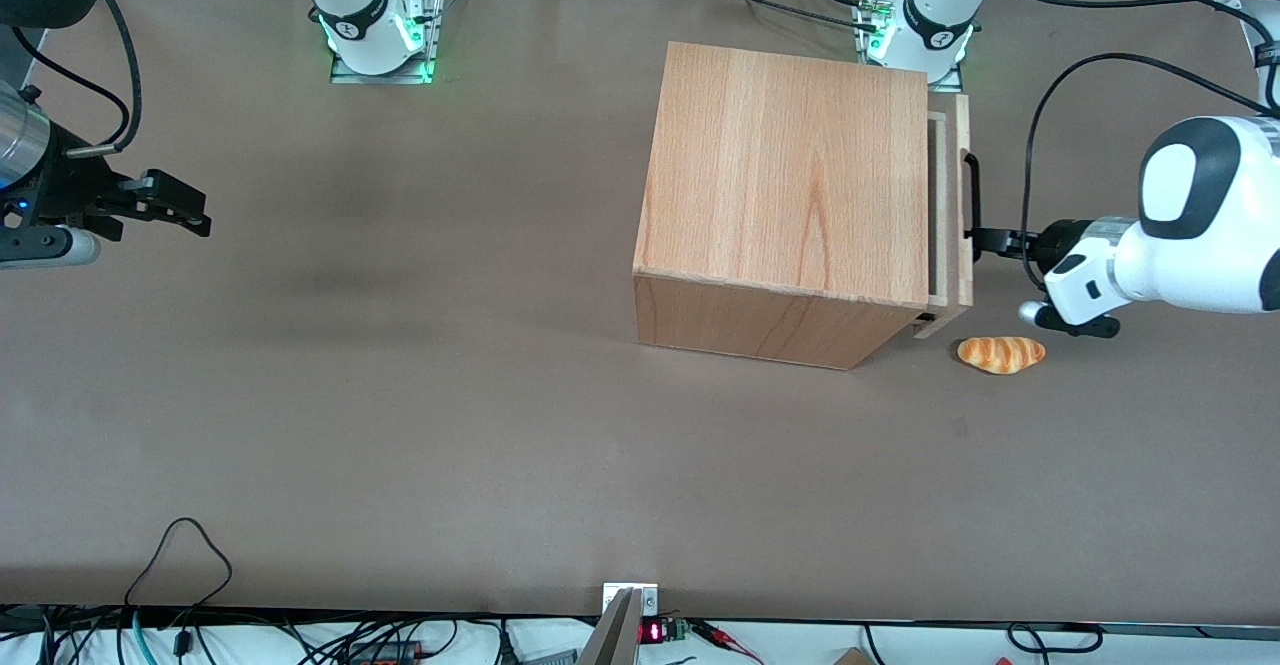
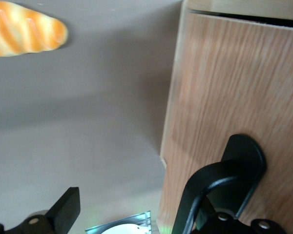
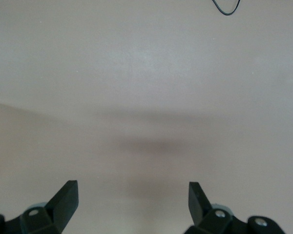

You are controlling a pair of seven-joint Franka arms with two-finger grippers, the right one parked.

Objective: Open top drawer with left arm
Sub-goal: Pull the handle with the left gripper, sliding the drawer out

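Pull step under way. Top drawer (image 1: 962, 200) stands slightly out from the cabinet (image 1: 790, 205), a narrow gap showing. Left arm's (image 1: 1190, 230) gripper (image 1: 985, 240) sits at the black bar handle (image 1: 971, 193), fingers spread wide, one hooked inside the bar, nothing clamped. Next: likely a straight pull away from the cabinet, avoiding the bread roll (image 1: 1001, 354).

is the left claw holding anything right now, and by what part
The left claw is at the top drawer, one finger hooked inside its black bar handle; whether it truly clamps the handle cannot be told.
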